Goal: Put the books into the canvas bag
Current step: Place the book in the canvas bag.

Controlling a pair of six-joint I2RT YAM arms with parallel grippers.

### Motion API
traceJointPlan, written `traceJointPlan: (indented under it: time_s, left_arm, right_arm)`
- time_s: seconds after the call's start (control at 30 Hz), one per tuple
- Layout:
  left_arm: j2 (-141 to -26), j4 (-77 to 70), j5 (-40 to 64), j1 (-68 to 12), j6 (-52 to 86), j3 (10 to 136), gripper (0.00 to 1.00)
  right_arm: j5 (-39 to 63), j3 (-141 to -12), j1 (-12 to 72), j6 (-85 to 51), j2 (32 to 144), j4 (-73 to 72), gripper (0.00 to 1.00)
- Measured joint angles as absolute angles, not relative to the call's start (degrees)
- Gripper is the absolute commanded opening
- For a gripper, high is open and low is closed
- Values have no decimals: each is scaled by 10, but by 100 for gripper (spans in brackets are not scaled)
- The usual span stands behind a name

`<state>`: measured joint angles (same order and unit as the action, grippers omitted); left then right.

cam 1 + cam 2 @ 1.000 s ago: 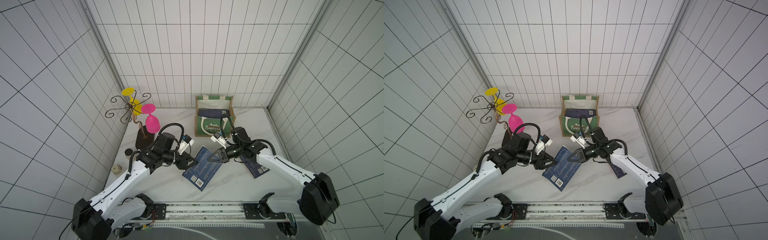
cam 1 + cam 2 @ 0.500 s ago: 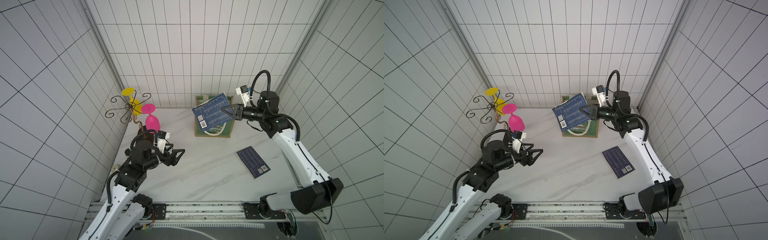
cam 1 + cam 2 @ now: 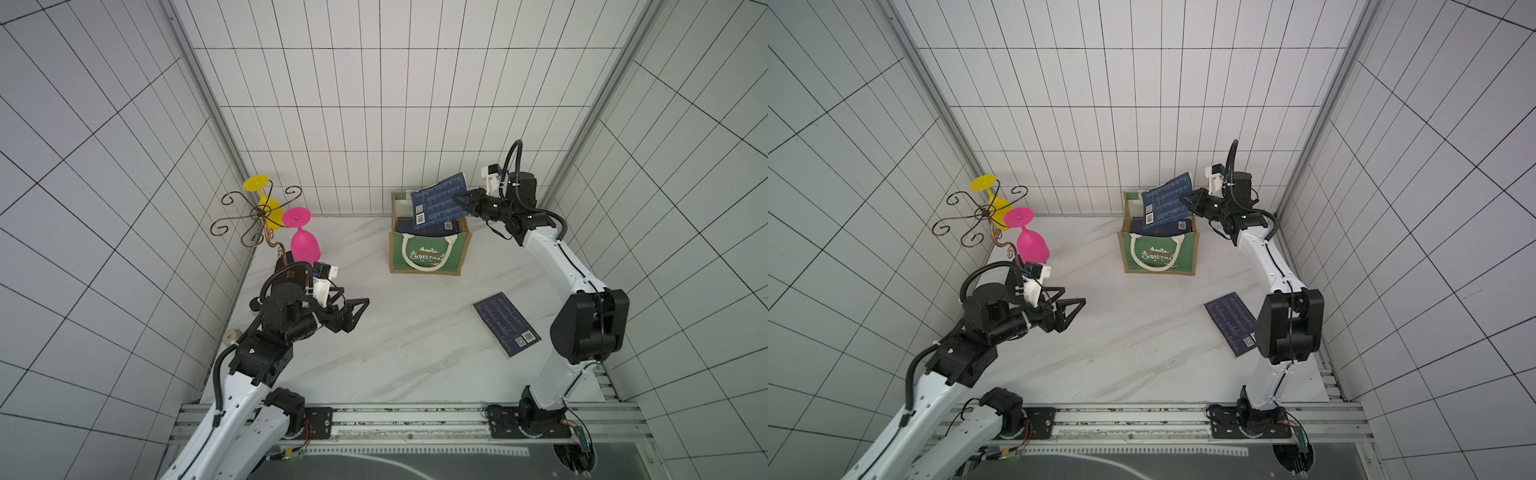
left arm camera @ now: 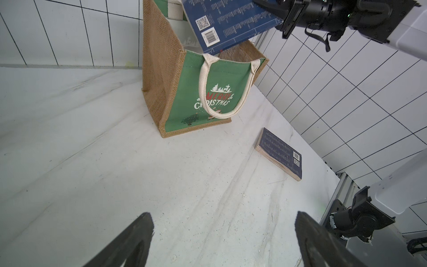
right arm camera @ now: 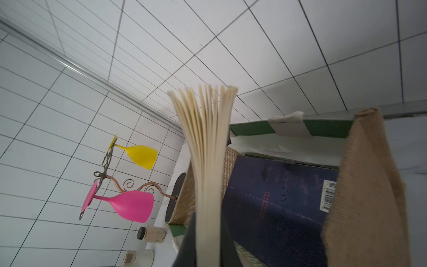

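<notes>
Books: held navy book pinched in right gripper, tilted over mouth of canvas bag; second navy book inside bag; third navy book flat on table. Left gripper spread wide, empty, well apart from bag.

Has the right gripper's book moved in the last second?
Yes. From the table's middle, in front of the bag, it went up and back; the right gripper holds the book over the bag's opening.

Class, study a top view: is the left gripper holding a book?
No, the left gripper stands open and empty above the table, apart from the navy book lying flat there.
</notes>
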<state>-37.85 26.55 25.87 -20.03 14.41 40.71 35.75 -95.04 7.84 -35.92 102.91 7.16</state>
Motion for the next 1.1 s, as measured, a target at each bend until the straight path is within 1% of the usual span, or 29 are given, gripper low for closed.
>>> traceJointPlan:
  time_s: [0.17,0.37,0.4,0.57,0.7,1.03,1.1]
  left_arm:
    - [-374,263,255,-200,146,404,96]
    - [-374,263,254,-200,146,404,96]
    - [-374,263,254,-200,146,404,96]
    - [-374,263,254,-200,147,404,96]
    - [-374,261,254,-201,148,402,97]
    - [-377,251,258,-202,150,399,97]
    - [-381,250,261,-204,151,399,97]
  right_arm:
    - [311,-950,106,-349,1043,88,0]
    - [235,-950,170,-338,1065,103,0]
    - [223,-950,178,-338,1071,104,2]
    - [168,-950,204,-337,1084,106,25]
    - [132,-951,206,-328,1084,119,38]
    - [95,-963,207,-293,1081,152,53]
    - [91,-965,207,-286,1071,159,58]
